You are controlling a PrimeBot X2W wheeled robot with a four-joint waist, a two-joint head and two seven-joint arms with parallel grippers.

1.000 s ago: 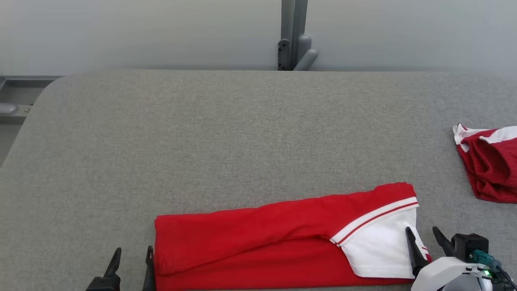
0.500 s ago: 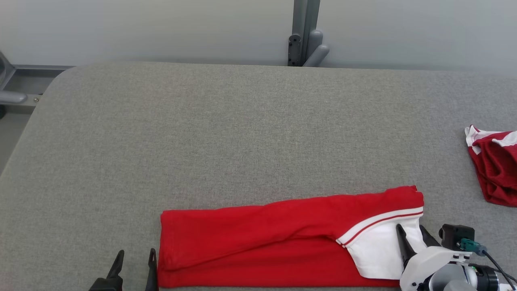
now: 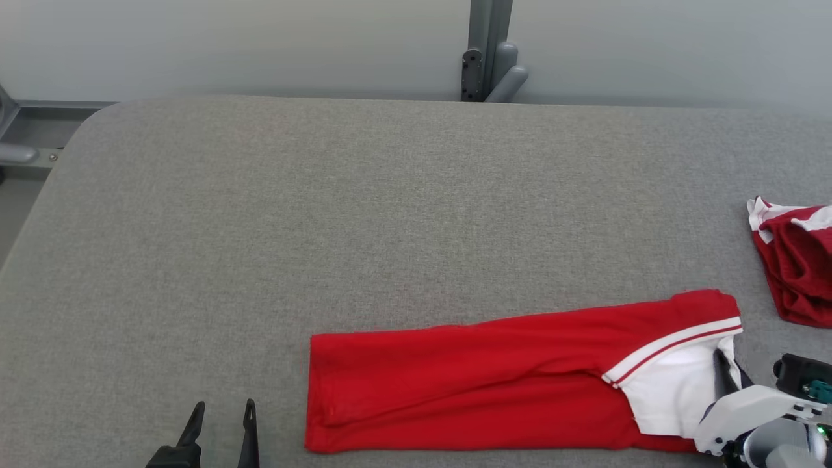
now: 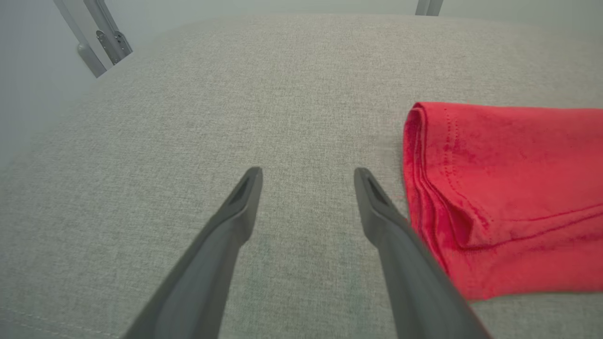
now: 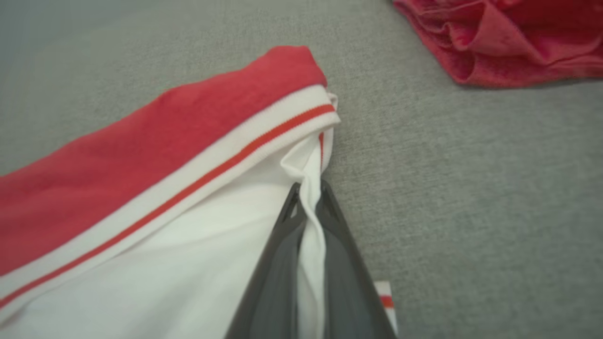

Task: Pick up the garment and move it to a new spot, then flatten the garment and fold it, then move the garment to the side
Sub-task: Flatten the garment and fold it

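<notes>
The folded red and white garment [image 3: 487, 377] lies flat on the gray surface [image 3: 325, 195], near the front edge. The right hand [image 5: 308, 190] pinches its white end tight. The left hand [image 4: 306, 176] is wide open, just beside the red end, holding nothing

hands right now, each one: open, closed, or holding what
left hand: open, holding nothing
right hand: closed on the white end of the red garment
</notes>
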